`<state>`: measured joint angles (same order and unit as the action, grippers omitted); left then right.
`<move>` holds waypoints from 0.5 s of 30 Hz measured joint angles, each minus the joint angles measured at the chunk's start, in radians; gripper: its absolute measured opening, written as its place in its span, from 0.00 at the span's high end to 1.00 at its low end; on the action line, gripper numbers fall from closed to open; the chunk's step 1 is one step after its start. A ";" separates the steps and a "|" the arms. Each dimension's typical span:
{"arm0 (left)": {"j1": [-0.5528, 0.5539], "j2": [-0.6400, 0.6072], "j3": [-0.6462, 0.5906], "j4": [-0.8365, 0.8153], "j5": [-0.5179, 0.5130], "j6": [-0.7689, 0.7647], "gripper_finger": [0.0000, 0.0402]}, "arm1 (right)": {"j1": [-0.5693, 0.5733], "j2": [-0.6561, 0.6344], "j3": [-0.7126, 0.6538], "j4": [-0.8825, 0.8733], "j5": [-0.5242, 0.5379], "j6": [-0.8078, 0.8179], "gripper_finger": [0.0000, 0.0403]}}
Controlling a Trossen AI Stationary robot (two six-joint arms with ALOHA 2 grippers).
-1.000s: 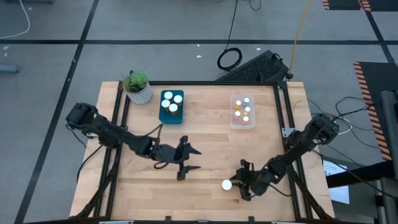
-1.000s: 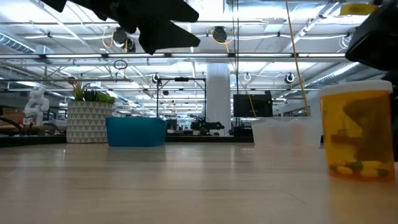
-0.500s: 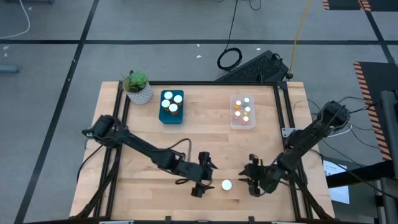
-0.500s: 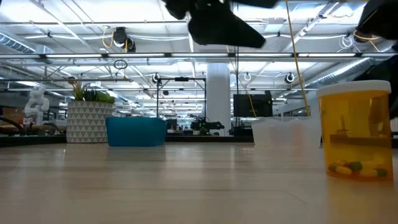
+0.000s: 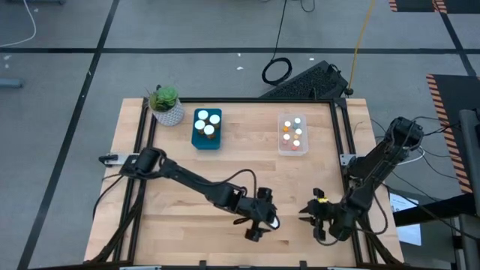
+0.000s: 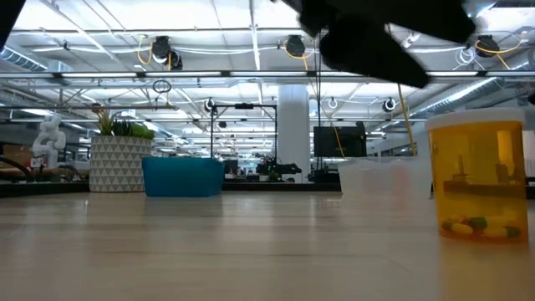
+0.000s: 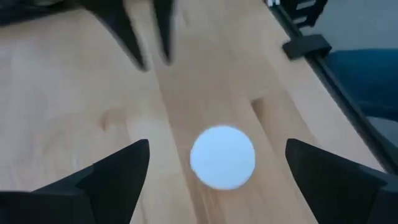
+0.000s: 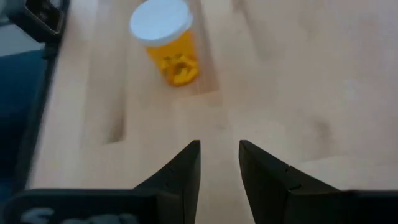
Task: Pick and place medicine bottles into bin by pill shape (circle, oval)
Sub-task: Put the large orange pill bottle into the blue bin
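Observation:
One medicine bottle (image 6: pixel 478 180), amber with a white cap (image 7: pixel 222 157), stands upright on the table near its front edge, right of the middle; pills lie at its bottom. My left gripper (image 5: pixel 267 222) hangs open above it, fingers wide on either side of the cap, touching nothing. My right gripper (image 5: pixel 318 218) hovers a little to the bottle's right, open by a narrow gap, nothing between its fingers. Other white-capped bottles stand in the blue bin (image 5: pixel 206 129) and the clear bin (image 5: pixel 292 133).
A potted green plant (image 5: pixel 165 105) stands at the table's far left corner beside the blue bin. Black frame rails (image 5: pixel 341 157) run along the table's sides. Bare wood lies between the bins and the grippers.
My left gripper has travelled from the table's middle toward the right and near edge, ending over the bottle. My right gripper has drawn back from the bottle toward the table's right edge. The bottle has stayed upright in place.

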<state>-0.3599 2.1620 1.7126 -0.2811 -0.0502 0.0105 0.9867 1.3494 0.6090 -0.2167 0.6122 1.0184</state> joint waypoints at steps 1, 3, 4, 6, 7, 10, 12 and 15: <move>0.003 0.008 0.002 0.014 0.007 0.006 0.06 | 0.010 -0.001 0.000 -0.004 0.016 0.002 0.75; 0.003 0.017 -0.001 0.000 0.004 0.008 0.06 | 0.016 0.000 -0.001 -0.005 0.041 -0.002 0.75; 0.003 0.025 0.001 0.022 0.001 0.007 0.06 | 0.020 0.003 0.000 0.000 0.046 -0.003 0.75; 0.003 0.030 0.000 0.019 0.001 0.004 0.06 | 0.028 0.000 0.000 -0.002 0.069 -0.011 0.75; 0.003 0.040 0.000 0.030 0.001 0.003 0.06 | 0.028 0.000 0.000 0.000 0.072 -0.013 0.75; 0.001 0.060 -0.001 0.055 0.002 0.007 0.06 | 0.028 0.001 0.000 0.004 0.074 -0.025 0.75; -0.001 0.080 0.000 0.100 0.001 0.005 0.06 | 0.028 0.001 0.000 0.007 0.076 -0.031 0.75; -0.001 0.087 0.000 0.087 -0.011 0.006 0.06 | 0.027 0.000 0.000 0.009 0.078 -0.038 0.75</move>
<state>-0.3611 2.2490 1.7123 -0.1937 -0.0612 0.0163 1.0138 1.3499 0.6086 -0.2077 0.6905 0.9799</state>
